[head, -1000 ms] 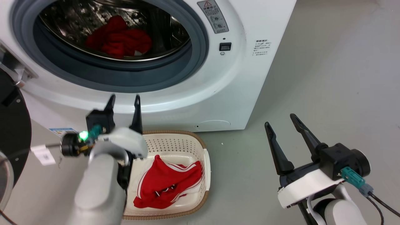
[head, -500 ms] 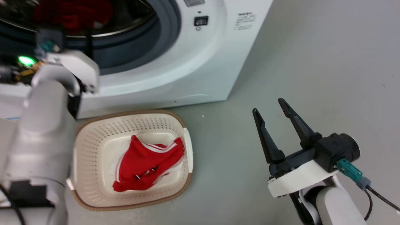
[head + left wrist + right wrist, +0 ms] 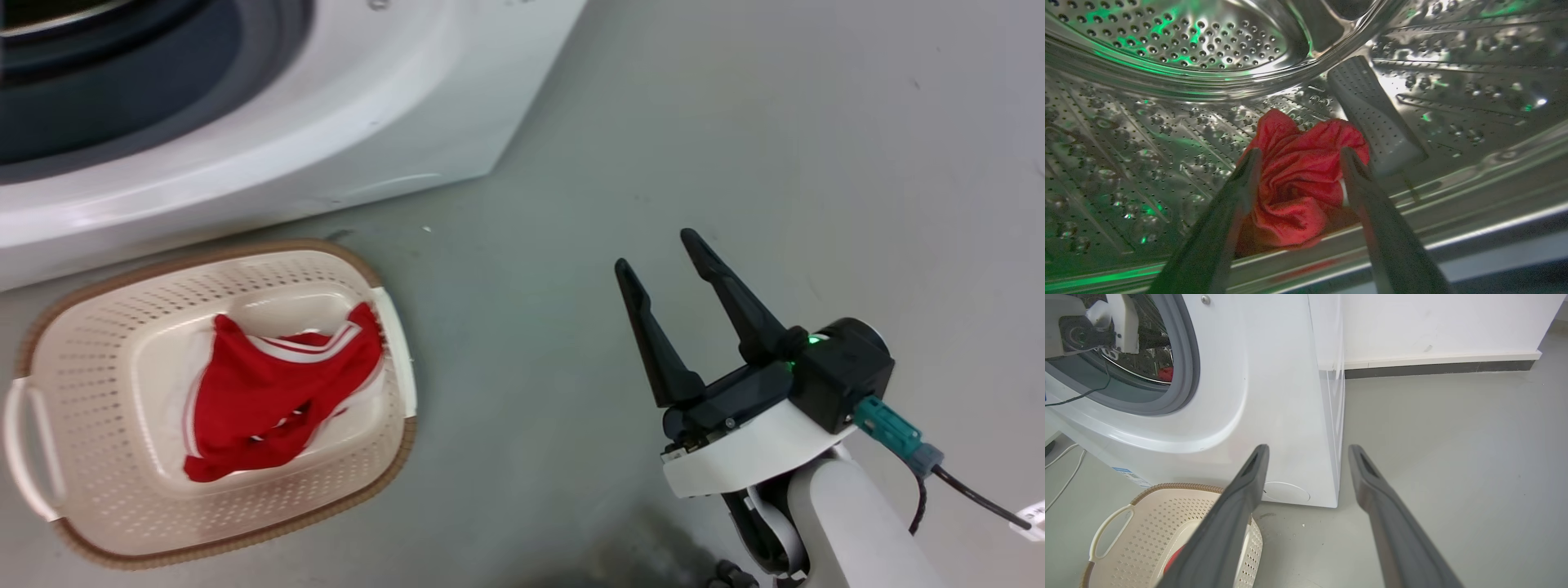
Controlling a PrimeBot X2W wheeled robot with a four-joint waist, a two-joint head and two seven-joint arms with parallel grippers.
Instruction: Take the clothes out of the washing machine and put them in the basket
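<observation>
Red garment (image 3: pixel 1298 192) in drum (image 3: pixel 1167 134) framed by parted left fingers (image 3: pixel 1233 204) (right fingers (image 3: pixel 649 335) parted, head view)

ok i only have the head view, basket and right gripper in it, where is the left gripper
observer: the left gripper is inside the washing machine, reaching into the steel drum.
operator: any clothes in there
observer: yes, a crumpled red garment lies on the drum floor beside a grey paddle.
operator: has it grabbed it
observer: not yet, the jaws stand apart on either side of it.
</observation>
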